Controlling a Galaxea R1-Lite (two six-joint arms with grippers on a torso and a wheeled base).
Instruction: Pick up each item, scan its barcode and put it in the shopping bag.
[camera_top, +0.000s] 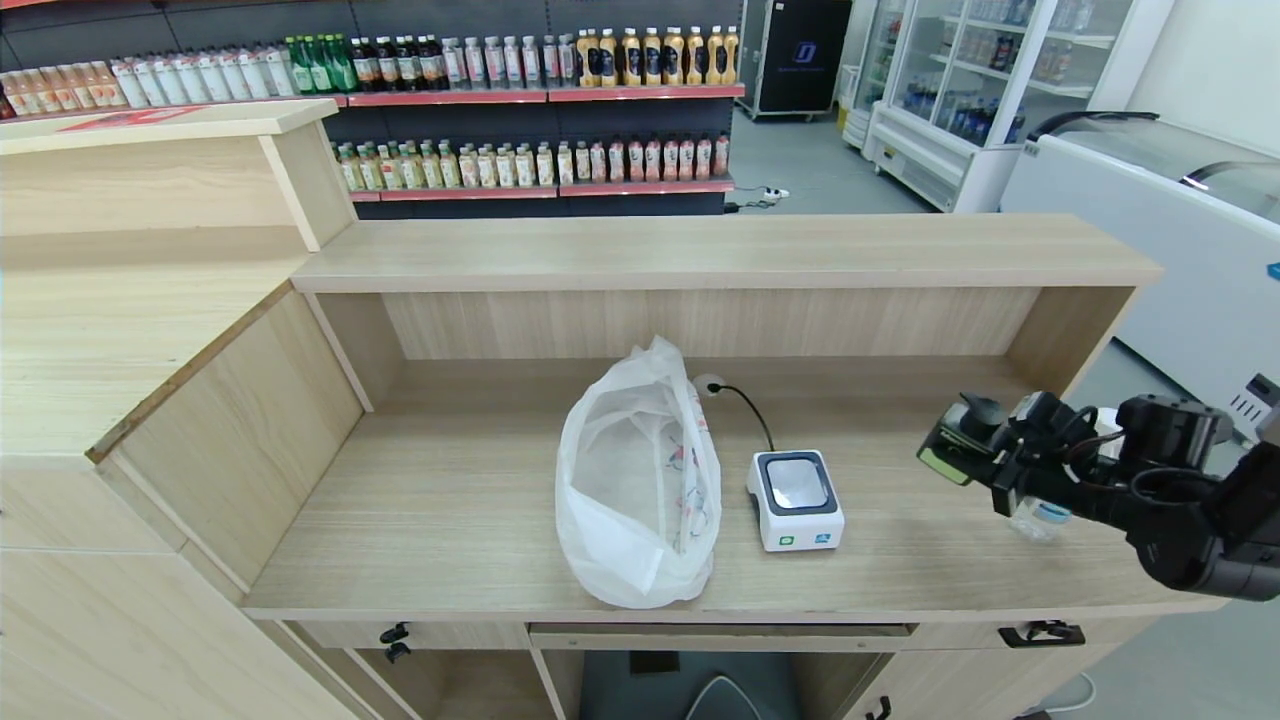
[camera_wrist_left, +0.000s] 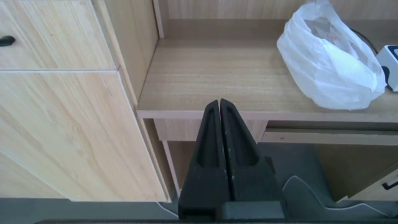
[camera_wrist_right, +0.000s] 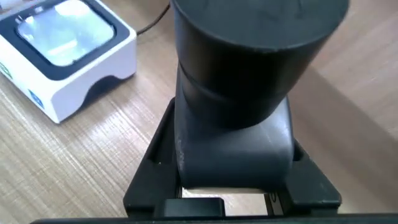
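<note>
Grip on the dark cylindrical container (camera_top: 958, 440) looked sound: the right gripper (camera_top: 985, 447) had its jaws clamped on either side of the body, carrying it clear of the counter (camera_top: 450, 520) out at the right end, well apart from the barcode scanner (camera_top: 795, 498). I judged it was held that high so it could pass over the scanner's upturned window. I could not find the barcode on it, so I could not tell whether it would need turning first. The scanner stood just beside the white shopping bag (camera_top: 640, 480), on its right, which made sense to me: scan, then a short carry leftward to drop. The bag slumped on the counter with its mouth apparently gaping upward, though its soft rim sagged and I could not be sure how wide the opening was. A small clear bottle (camera_top: 1040, 518) stood on the counter under the right arm, probably next in line and easy to knock over. The left gripper (camera_wrist_left: 220, 143) hung high in front of the counter's front edge with its jaws pressed together on nothing, out of the way. For room, the raised back ledge (camera_top: 720, 250) overhung the rear of the counter and the scanner cable (camera_top: 750, 405) curved back to a hole there, so I reckoned the open lane ran along the front half, between the container and the scanner. The wooden side wall (camera_top: 250, 420) closed off the far left beyond the bag.
</note>
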